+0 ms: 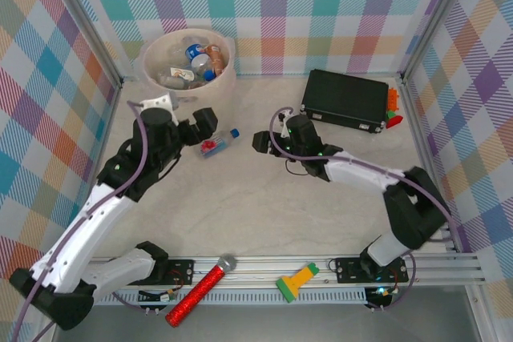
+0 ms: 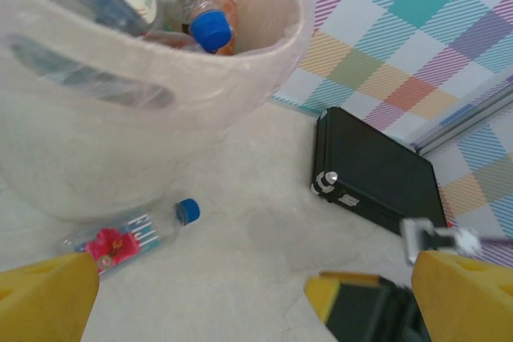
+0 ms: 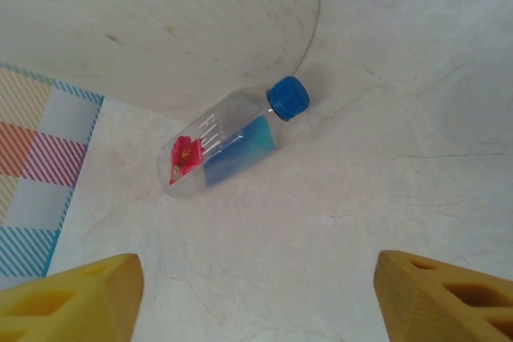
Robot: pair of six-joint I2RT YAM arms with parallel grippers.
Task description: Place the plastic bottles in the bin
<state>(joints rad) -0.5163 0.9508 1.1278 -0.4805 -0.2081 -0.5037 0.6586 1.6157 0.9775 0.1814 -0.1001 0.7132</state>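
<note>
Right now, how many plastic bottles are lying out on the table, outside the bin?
1. The blue-capped bottle lies on its side on the table, just in front of the bin; another could be hidden from view.

A flat black case (image 1: 346, 102) lies closed at about one o'clock on the pale marbled table (image 1: 264, 214), near the far wall. Just beside its three o'clock end sits a small orange, red and green object (image 1: 392, 110), too small to identify. At seven o'clock a red glitter microphone (image 1: 200, 287) lies across the metal rail (image 1: 256, 262), its grey head toward one o'clock. A green-and-yellow flashlight-like tool (image 1: 296, 282) lies at six o'clock. Pastel plaid panels (image 1: 321, 14) wall the table.
</note>
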